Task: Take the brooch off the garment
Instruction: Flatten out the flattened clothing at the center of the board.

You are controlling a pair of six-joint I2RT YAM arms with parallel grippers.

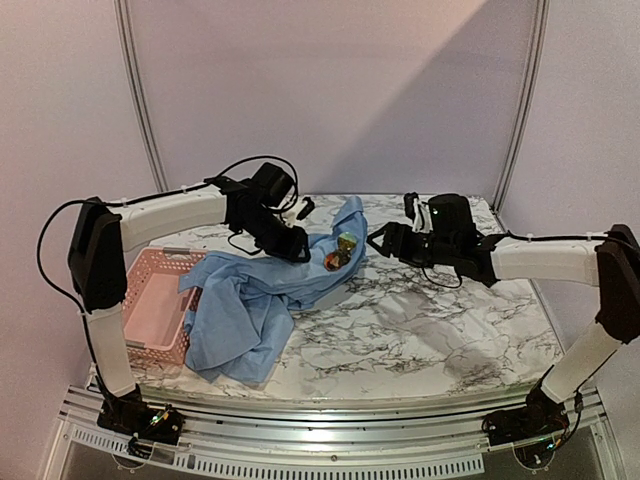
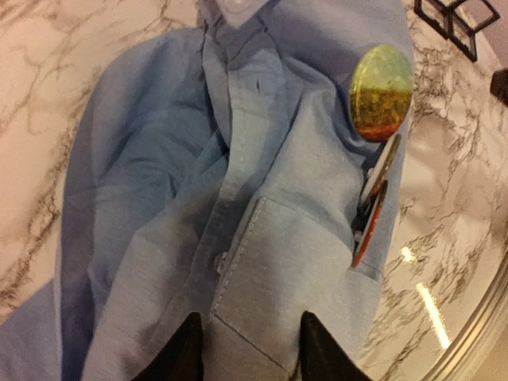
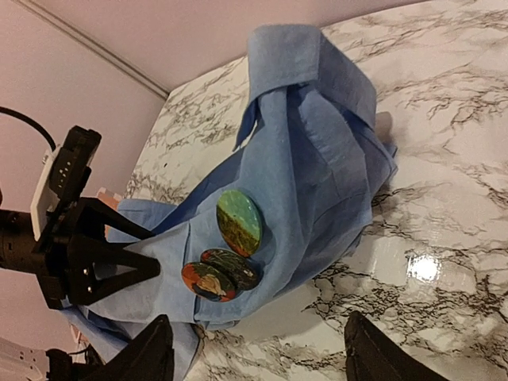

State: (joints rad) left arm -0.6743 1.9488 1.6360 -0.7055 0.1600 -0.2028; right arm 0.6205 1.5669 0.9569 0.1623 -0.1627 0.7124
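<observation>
The garment, a light blue shirt, lies crumpled on the marble table. Three round brooches are pinned by its chest pocket. The green and orange brooch sits highest. A dark brooch and an orange-rimmed brooch overlap just below it. My left gripper is closing at the pocket, its fingers still apart with fabric between them. My right gripper stands wide open over bare marble, just short of the brooches and touching nothing.
A pink plastic basket stands at the table's left edge, partly under the shirt. Pale walls close in behind and at both sides.
</observation>
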